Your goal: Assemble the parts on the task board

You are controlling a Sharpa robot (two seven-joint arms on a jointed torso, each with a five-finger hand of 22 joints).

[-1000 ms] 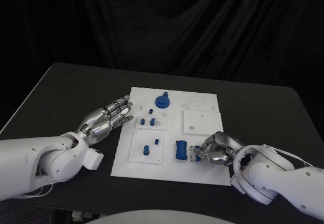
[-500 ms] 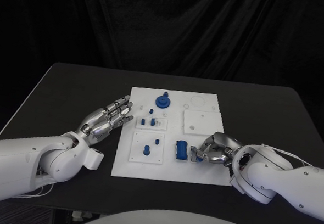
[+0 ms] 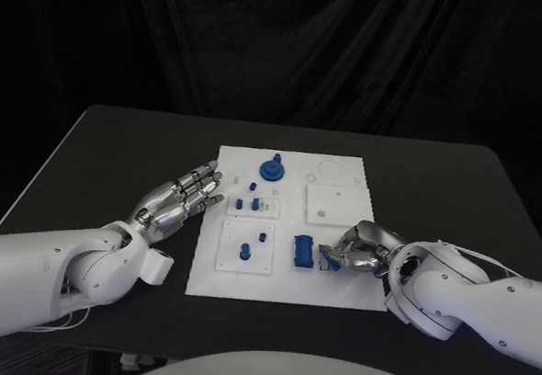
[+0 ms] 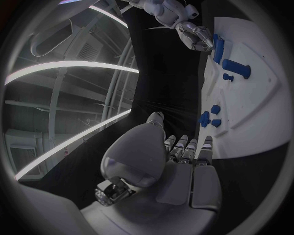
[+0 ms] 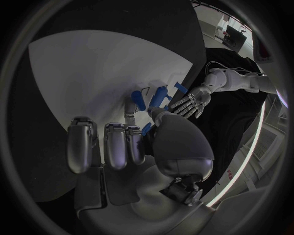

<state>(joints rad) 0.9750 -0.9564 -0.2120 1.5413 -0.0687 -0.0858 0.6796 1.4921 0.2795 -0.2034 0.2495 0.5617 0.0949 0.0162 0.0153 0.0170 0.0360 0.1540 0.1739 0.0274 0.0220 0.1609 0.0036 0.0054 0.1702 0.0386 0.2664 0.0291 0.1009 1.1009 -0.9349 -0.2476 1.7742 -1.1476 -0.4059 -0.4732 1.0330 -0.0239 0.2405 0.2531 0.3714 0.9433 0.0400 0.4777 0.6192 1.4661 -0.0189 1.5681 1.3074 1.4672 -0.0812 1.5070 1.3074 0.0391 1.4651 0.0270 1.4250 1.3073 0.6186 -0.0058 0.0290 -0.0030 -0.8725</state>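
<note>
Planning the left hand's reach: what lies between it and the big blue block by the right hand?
In the head view, between the left hand and the blue block lies a raised white panel with small blue pegs.

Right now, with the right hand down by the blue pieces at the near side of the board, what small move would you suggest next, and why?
Probably a short move of the right hand down to the slot. It seems to pinch a small blue part at its fingertips, close beside the larger blue block on the task board, so lowering the part should seat it in its slot. The left hand hovers open at the board's edge, out of the way.

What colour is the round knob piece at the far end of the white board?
Blue round knob piece, clearest in the head view.
</note>
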